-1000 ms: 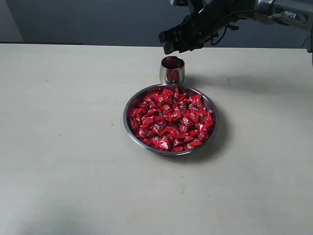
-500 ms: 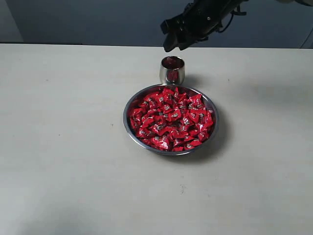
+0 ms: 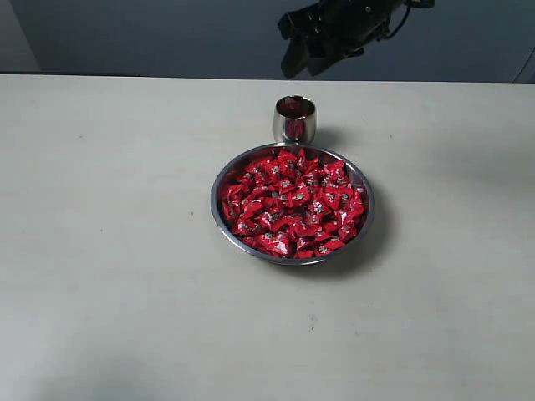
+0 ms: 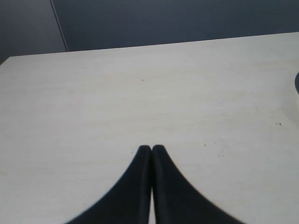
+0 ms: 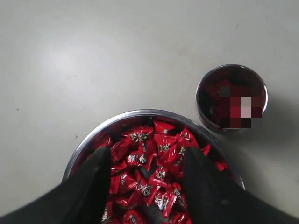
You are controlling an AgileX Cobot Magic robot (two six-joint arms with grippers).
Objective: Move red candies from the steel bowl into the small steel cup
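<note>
The steel bowl [image 3: 216,196] sits mid-table, heaped with red candies [image 3: 292,205]. Just behind it, almost touching its rim, stands the small steel cup [image 3: 294,119] with red showing inside. My right gripper [image 3: 301,67] hangs high above and slightly in front of the cup, open and empty. In the right wrist view its black fingers [image 5: 100,161] frame the candies [image 5: 149,186] in the bowl [image 5: 140,113], with the cup [image 5: 201,109] off to one side. My left gripper [image 4: 151,148] is shut on nothing over bare table, and the exterior view does not show it.
The pale tabletop [image 3: 109,251] stretches wide around the bowl and cup. A dark wall [image 3: 167,33] runs behind the table's far edge. A dark rounded shape [image 4: 296,84] touches the edge of the left wrist view.
My right gripper has risen from just above the cup to the top of the exterior view, still open. Bowl, cup and candies have not moved.
</note>
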